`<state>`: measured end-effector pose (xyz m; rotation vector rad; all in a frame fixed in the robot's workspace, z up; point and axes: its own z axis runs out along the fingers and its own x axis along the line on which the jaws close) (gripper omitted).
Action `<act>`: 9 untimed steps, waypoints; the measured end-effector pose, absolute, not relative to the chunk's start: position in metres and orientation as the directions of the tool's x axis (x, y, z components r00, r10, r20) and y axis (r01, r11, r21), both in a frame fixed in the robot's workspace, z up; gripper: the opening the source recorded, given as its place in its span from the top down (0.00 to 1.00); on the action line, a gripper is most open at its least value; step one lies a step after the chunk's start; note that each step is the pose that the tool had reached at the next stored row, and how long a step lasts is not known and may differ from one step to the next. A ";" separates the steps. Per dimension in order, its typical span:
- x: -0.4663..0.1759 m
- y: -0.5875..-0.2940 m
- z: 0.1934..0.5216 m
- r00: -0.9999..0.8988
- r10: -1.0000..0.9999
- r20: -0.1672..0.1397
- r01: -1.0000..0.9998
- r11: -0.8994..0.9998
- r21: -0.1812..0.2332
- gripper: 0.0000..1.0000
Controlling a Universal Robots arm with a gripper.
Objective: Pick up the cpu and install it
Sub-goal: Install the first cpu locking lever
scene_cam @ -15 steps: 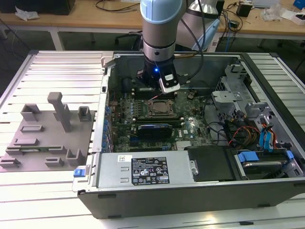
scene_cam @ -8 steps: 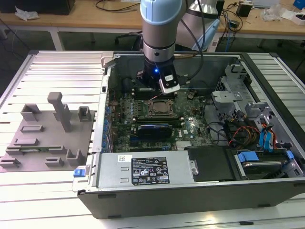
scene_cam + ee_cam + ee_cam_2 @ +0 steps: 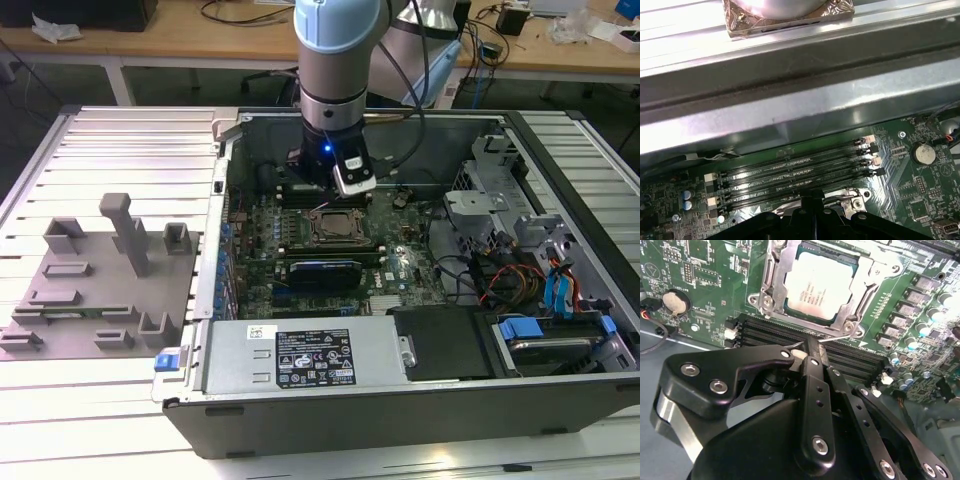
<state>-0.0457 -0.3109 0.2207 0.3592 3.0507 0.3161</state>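
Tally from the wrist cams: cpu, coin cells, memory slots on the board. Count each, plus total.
Silvery square metal-lidded cpu, lying in the metal socket frame: 1
Round silver coin cell battery: 1
Long black memory slots: 4
Total: 6

I see a ribbed metal table [image 3: 120, 140] carrying everything here. Directly on it, under the arm's tool, lies an open computer case [image 3: 400, 400] on its side. Off to the exterior view's left of the tool, well apart from it and just beside the case, a flat grey tray [image 3: 90, 300] rests on the table, with grey upright blocks [image 3: 128, 232] standing on it. At the case's near corner, on the tray's side, I can make out a small blue clip [image 3: 170, 360].
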 end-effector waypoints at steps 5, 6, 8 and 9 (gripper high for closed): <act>-0.046 -0.304 0.220 -0.972 0.235 -0.031 0.224 0.953 0.202 0.89; -0.046 -0.303 0.220 -0.972 0.235 -0.031 0.224 0.954 0.201 0.89; -0.046 -0.303 0.220 -0.972 0.235 -0.031 0.224 0.954 0.201 0.89; -0.046 -0.303 0.220 -0.972 0.235 -0.031 0.224 0.954 0.201 0.89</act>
